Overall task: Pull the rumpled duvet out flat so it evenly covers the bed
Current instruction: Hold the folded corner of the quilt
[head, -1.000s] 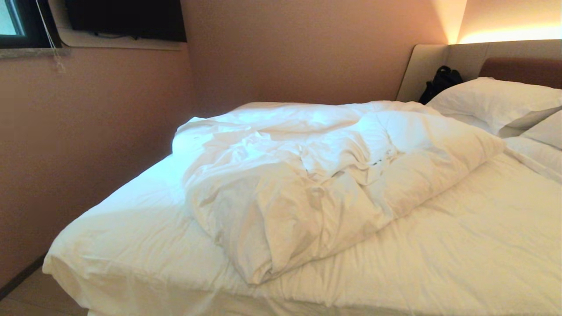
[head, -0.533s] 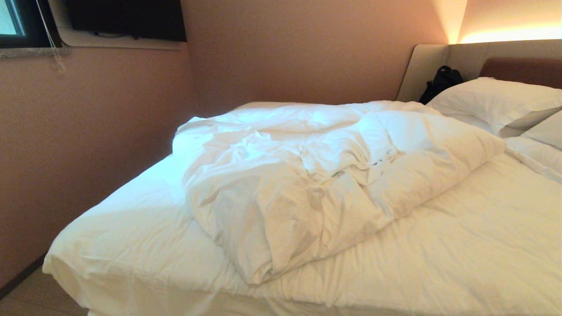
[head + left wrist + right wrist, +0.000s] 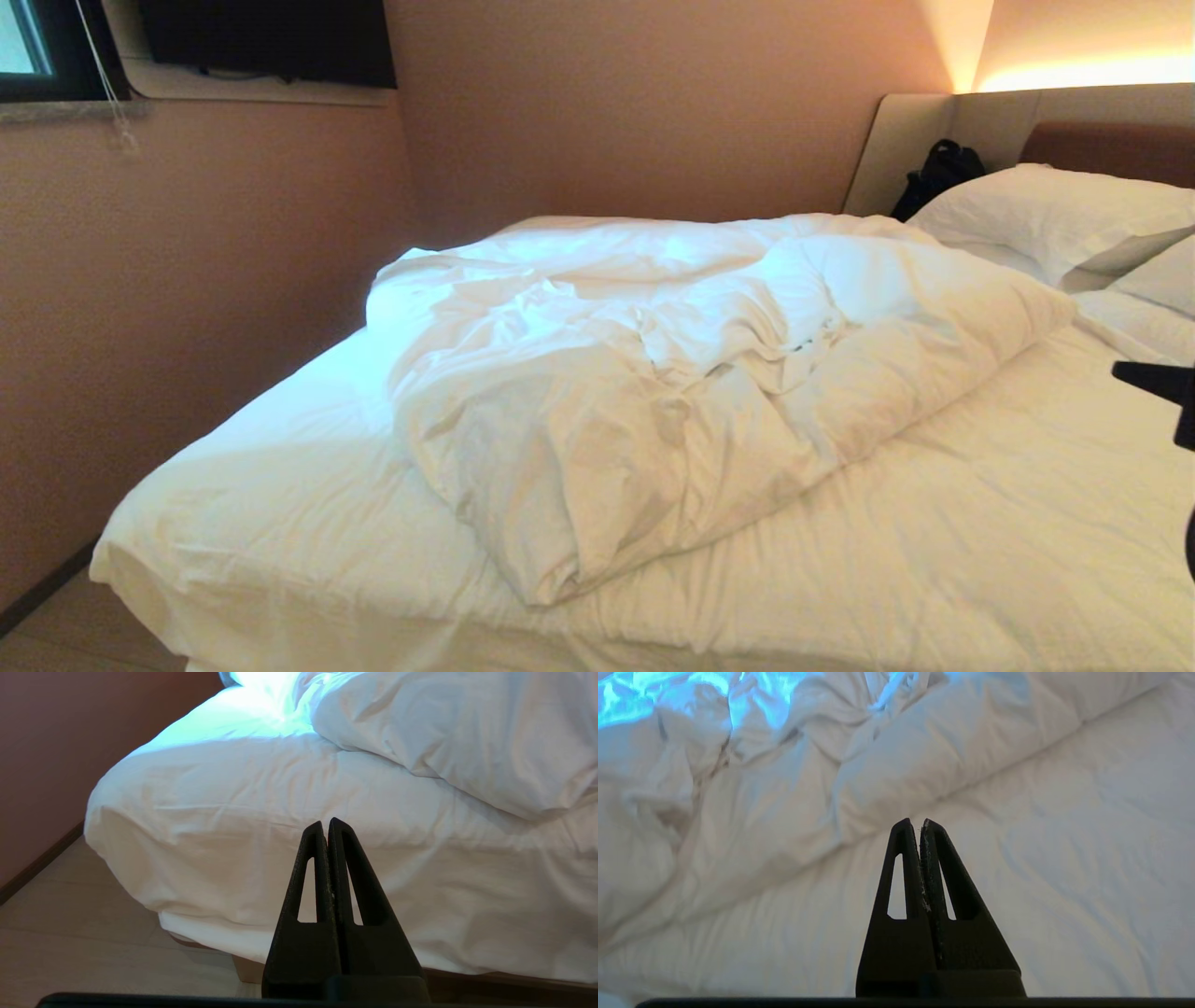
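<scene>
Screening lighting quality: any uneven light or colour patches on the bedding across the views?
Head view: cool bluish patch on the duvet, warm glow above the headboard. Left wrist view: the same blue glare on the bed. Right wrist view: blue sheen across the duvet's far folds.

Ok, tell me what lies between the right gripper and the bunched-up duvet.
Only bare white sheet. In the right wrist view the shut right gripper points across it at the duvet, with nothing else between them.

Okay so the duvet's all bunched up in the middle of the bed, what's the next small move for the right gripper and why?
Probably open the right gripper and reach for the near folded edge of the duvet. Its fingers are shut and empty above bare sheet, and the duvet lies heaped mid-bed, leaving the near side uncovered. The left gripper is shut, low by the bed's corner.
</scene>
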Robot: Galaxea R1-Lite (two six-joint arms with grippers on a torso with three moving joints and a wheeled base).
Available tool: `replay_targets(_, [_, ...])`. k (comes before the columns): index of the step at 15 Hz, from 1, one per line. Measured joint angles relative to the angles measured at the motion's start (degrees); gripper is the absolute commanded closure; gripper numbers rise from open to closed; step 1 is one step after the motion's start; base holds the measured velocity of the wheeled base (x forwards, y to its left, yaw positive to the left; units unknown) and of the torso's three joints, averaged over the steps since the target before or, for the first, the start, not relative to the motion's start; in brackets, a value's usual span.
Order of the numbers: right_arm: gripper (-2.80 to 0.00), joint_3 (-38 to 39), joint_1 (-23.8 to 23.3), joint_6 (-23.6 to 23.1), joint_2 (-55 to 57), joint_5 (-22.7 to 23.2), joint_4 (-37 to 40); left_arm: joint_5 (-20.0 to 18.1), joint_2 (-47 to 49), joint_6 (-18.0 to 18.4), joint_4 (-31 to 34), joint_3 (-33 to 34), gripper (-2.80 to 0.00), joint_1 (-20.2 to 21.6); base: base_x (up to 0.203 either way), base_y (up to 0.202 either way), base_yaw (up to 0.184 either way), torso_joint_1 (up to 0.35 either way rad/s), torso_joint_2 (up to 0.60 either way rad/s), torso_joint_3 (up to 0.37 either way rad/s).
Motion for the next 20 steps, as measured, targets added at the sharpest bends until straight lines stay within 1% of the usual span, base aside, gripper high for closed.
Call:
replay_targets(7, [0.00,-11.23,1.85,2.95,15.15,-0.04,0.00,0.00,0.00,0.00,0.00,0.00,0.00,0.00,0.000,0.000,0.000,0.000,0.00,0.000])
replay_targets(10, [0.00,-13.14,2.84,5.32,19.97,0.02,-0.40,0.00,0.00,0.00,0.00,0.00,0.00,0.00,0.000,0.000,0.000,0.000,0.00,0.000])
replay_targets(16, [0.00,-16.36,5.71,8.63,29.27,-0.15,-4.41,0.00,0.00,0.00,0.00,0.00,0.00,0.00,0.000,0.000,0.000,0.000,0.00,0.000])
replay_targets(20, [0.00,-18.69,7.47,11.22,34.06,0.00,-4.84,0.00,0.00,0.00,-0.02,0.00,0.00,0.00,0.000,0.000,0.000,0.000,0.00,0.000])
